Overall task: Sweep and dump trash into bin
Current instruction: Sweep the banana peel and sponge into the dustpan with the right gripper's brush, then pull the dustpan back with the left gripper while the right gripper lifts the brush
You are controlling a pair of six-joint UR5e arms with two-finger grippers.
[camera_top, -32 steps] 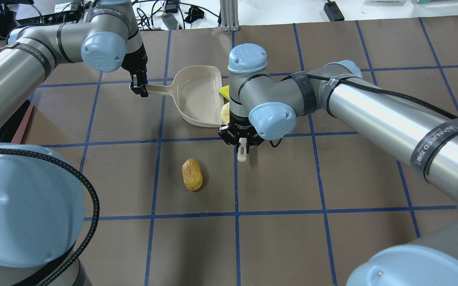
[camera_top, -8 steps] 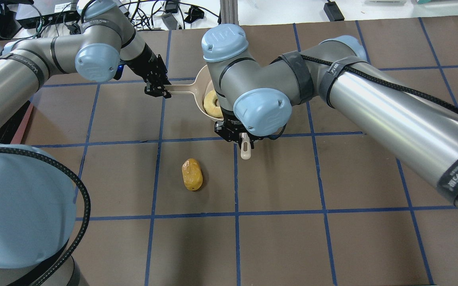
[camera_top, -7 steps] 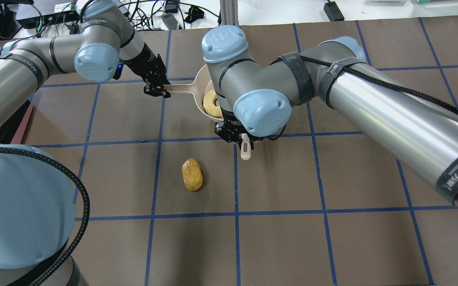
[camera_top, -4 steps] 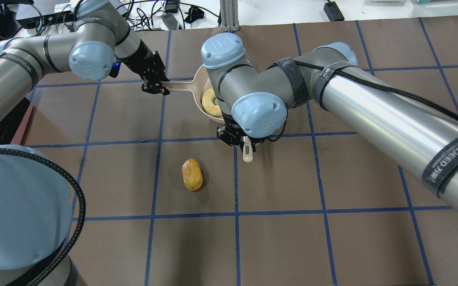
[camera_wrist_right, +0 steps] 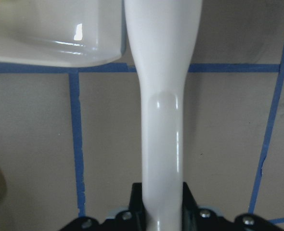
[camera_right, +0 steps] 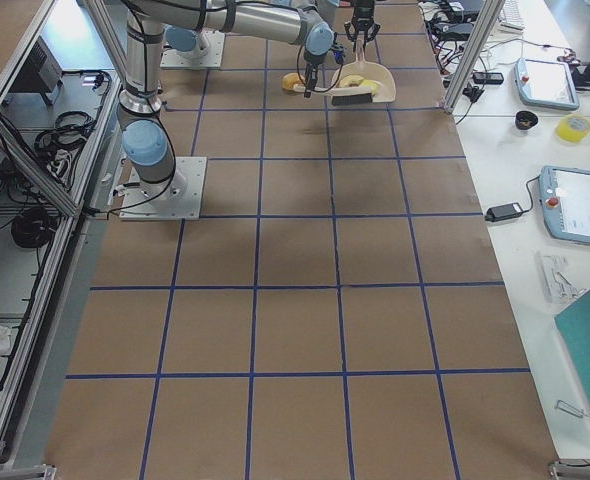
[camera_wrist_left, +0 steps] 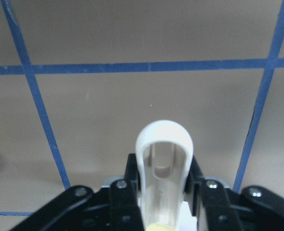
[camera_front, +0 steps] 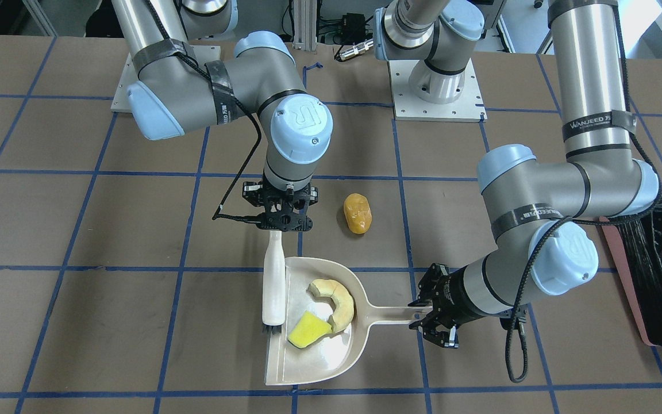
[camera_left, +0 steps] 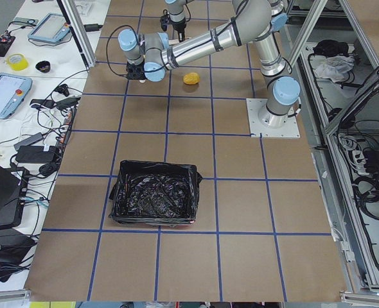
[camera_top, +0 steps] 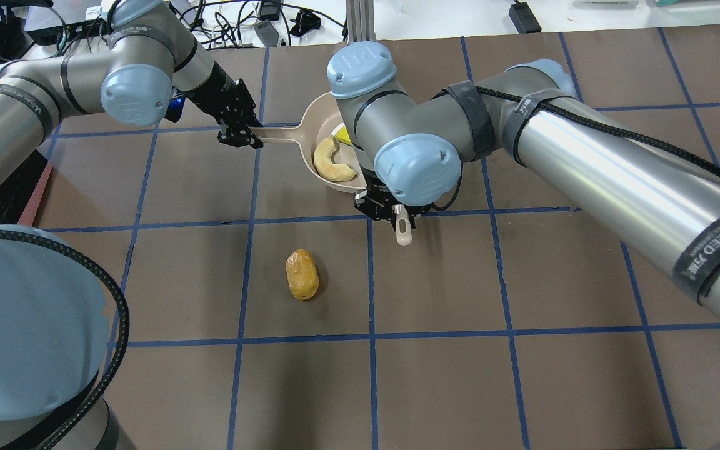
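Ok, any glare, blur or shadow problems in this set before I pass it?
Right wrist view: the brush handle is close and soft, with a glare spot on the dustpan. Overhead view: even light, a faint shadow beside the orange lump. Exterior left view: sheen on the black liner of the bin; the sweeping area is far and small.

The left arm [camera_front: 589, 69] and right arm [camera_front: 233, 80] are brushed silver tubes with grey joints and pale blue round caps [camera_front: 301, 129]. Black bands [camera_front: 595, 123] lettered WANJEED in white wrap them, and black braided cables [camera_front: 514, 351] trail alongside. The left gripper [camera_front: 426, 316] and right gripper [camera_front: 283, 225] are black and screw-studded. The bolted base plates [camera_front: 437, 110] are white.
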